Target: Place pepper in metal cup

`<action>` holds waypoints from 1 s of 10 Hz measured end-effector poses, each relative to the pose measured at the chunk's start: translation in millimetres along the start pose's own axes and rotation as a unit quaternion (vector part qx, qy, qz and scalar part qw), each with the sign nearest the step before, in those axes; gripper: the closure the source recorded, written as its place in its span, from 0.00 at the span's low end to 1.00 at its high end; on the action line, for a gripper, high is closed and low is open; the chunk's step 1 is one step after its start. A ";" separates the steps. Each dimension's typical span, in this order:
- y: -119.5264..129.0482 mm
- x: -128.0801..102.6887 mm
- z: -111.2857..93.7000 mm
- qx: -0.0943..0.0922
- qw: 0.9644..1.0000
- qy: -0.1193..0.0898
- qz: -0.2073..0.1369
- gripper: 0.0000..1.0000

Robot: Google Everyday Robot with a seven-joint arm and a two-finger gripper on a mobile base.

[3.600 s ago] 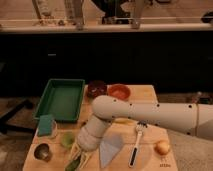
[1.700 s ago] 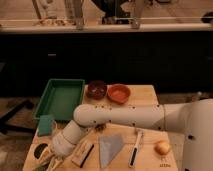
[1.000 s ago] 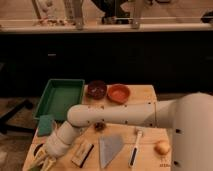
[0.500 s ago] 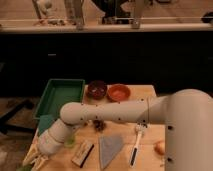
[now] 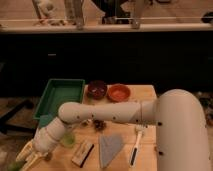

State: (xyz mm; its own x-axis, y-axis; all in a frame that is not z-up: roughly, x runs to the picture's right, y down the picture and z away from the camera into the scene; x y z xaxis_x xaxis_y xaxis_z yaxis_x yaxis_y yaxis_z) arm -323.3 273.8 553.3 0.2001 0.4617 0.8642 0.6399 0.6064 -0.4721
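Arm (image 5: 110, 111) outstretched, gripper (image 5: 27, 155) raised (table (image 5: 146, 93) corner)

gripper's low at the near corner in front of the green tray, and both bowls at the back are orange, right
Not quite: the camera view shows one orange bowl and one dark brown bowl. The gripper is raised, not low, at the near corner before the green tray.

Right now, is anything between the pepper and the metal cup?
Cannot tell. The gripper hangs at the front-left corner of the table with a bright green bit, likely the pepper, at its tip. The metal cup does not show; the arm may be covering it.
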 end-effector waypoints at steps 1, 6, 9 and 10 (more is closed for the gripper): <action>-4.3 4.2 0.7 0.004 1.000 -0.014 0.007 1.00; -19.6 11.2 -3.5 0.021 0.999 -0.038 0.022 1.00; -26.4 15.6 -9.3 0.030 0.998 -0.040 0.034 1.00; -28.1 17.8 -11.8 0.032 0.998 -0.041 0.039 1.00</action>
State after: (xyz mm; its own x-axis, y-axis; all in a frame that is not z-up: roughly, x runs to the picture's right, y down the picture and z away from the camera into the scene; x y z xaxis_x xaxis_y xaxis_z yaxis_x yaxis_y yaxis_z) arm -329.0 257.3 584.0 0.1837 0.5593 0.8084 0.5762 0.6050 -0.5495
